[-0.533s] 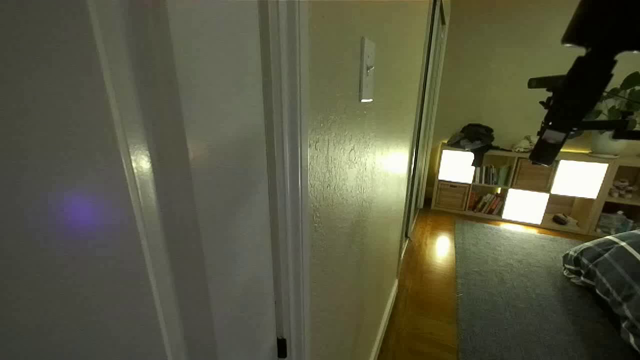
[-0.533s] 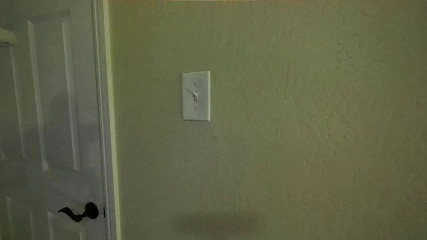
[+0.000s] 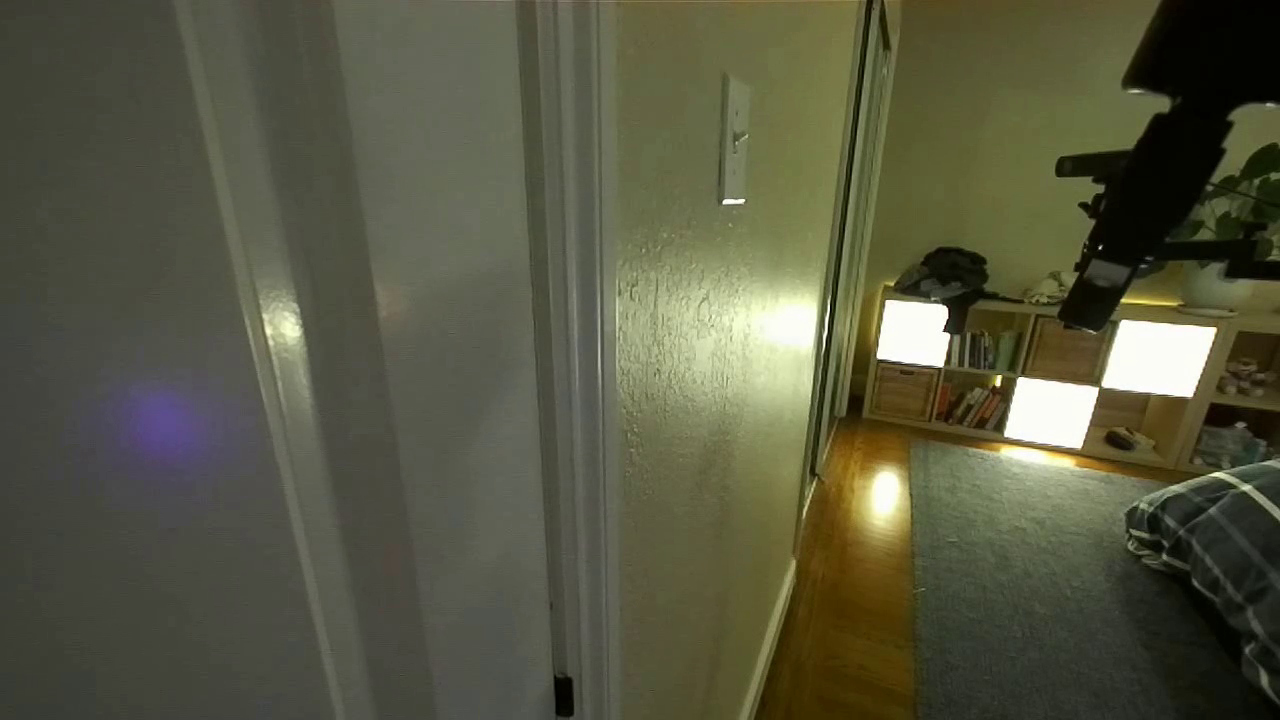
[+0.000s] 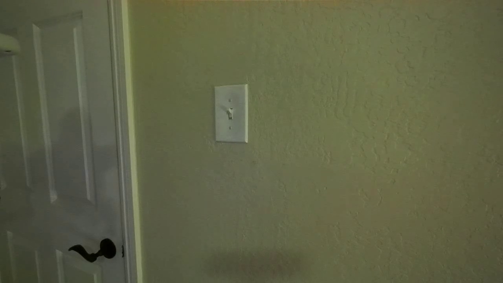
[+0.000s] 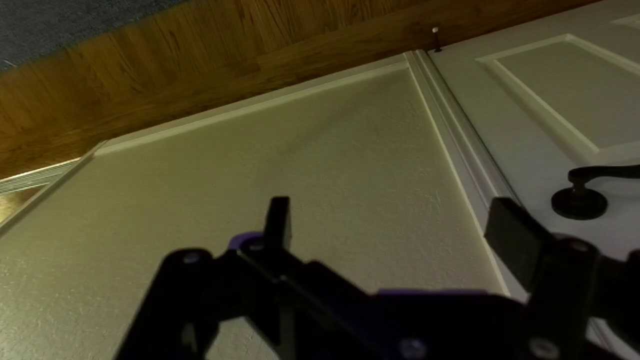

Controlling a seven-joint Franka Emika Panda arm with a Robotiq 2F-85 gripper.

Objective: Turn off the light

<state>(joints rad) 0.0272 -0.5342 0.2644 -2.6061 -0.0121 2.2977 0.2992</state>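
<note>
The light shows only as its white, upright wall switch plate. It is on the textured wall in both exterior views. Its small toggle lever points up. The lamp itself is out of view, and the plate does not show in the wrist view. My gripper is open and empty in the wrist view, its two dark fingertips wide apart in front of bare wall. In an exterior view the dark gripper hangs at the upper right, well apart from the plate. It is out of view in the exterior view facing the wall.
A white door with a dark handle stands beside the switch wall. The handle also shows in the wrist view. A shelf with glowing compartments, a plant, a bed and a grey rug lie beyond.
</note>
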